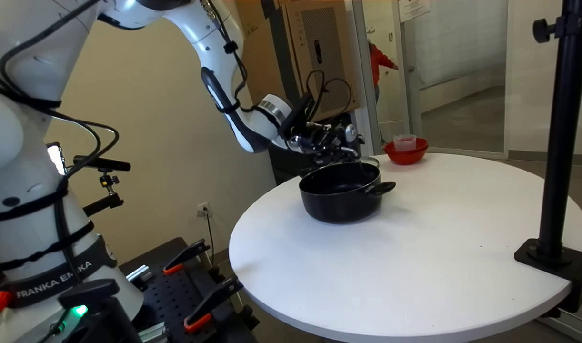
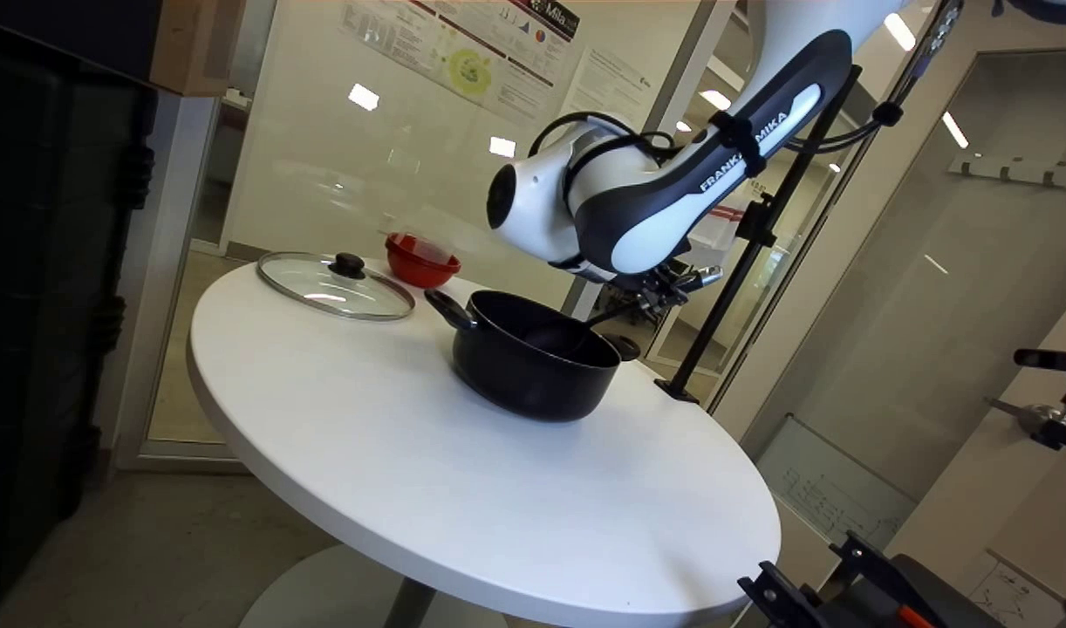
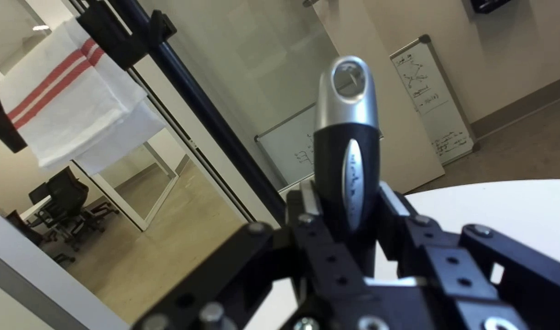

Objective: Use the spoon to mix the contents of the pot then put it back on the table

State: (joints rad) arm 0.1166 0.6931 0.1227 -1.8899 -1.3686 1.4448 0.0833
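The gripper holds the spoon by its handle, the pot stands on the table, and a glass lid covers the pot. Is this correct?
The glass lid does not cover the pot: an exterior view shows it lying on the table, near the red bowl. The rest is right: the gripper holds the spoon by its handle.

Pot on table. Spoon: handle in claw, lower part in pot. In an exterior view, lid on table, left of pot; bowl behind pot, just right of lid. Container in bowl. Stand at table edge, right of pot in an exterior view.
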